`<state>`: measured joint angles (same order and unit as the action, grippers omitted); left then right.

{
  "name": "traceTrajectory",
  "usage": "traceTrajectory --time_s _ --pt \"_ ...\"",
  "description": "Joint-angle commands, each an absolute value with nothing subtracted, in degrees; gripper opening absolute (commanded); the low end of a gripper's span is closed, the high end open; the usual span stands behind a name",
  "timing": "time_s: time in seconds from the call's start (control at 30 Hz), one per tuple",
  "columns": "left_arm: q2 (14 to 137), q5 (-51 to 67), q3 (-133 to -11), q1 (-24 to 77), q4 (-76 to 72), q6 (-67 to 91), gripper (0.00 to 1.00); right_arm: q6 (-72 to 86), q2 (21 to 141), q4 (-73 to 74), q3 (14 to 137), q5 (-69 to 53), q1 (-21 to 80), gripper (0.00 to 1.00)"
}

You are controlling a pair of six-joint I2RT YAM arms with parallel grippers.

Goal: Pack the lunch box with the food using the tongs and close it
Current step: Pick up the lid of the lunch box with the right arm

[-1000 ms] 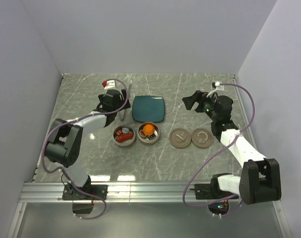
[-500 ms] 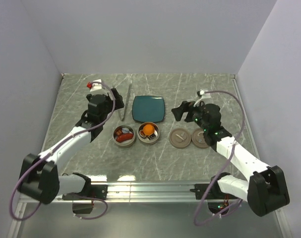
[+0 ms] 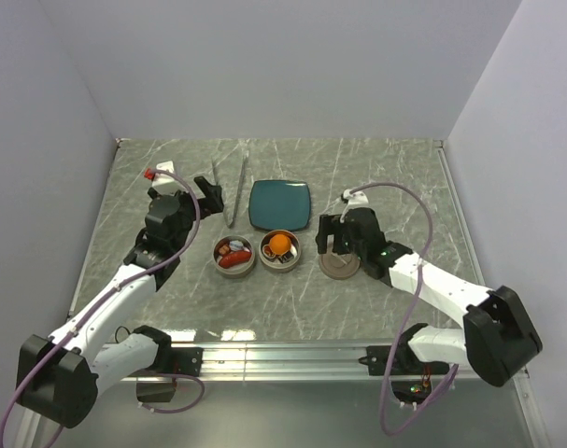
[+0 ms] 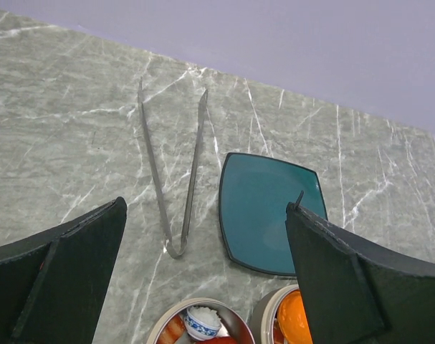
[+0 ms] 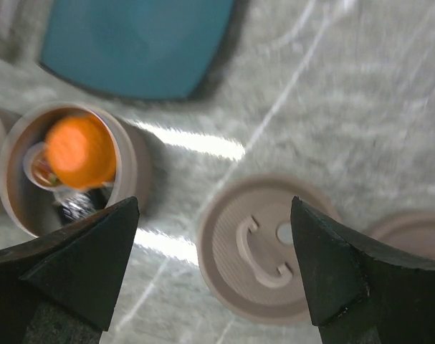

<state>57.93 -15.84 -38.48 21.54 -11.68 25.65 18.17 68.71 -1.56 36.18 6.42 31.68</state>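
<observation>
Both tins hold food and the tongs lie released beside the plate as the left gripper withdraws, jaws apart, while the right gripper, also spread, has dropped over a lid for closing.

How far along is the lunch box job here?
Done: food sits in both tins, teal plate is bare, tongs lie on the table. In hand: the open right claw hovers over one brown lid. Left: both lids go on the tins.
</observation>
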Motion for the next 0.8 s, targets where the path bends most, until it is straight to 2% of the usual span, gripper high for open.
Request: traceTrajectory --time_s 0.0,0.43,0.63,0.77 --pt "55.6 -14.3 -37.8 21.1 -13.9 24.7 1.0 19.3 70.7 3.4 39.5 10.8 33.0 0.93" --pt "56.7 -11.9 -38.1 20.5 -14.1 24.7 0.99 23.6 75.8 9.9 39.8 12.0 34.9 0.91" --pt "55.7 -11.3 -37.8 20.4 -14.2 24.8 0.99 24.8 77.3 11.0 39.7 12.3 35.0 0.87" --pt "55.3 -10.9 -37.5 20.2 -14.5 24.8 0.99 25.3 78.1 12.3 40.5 12.9 34.9 0.81"
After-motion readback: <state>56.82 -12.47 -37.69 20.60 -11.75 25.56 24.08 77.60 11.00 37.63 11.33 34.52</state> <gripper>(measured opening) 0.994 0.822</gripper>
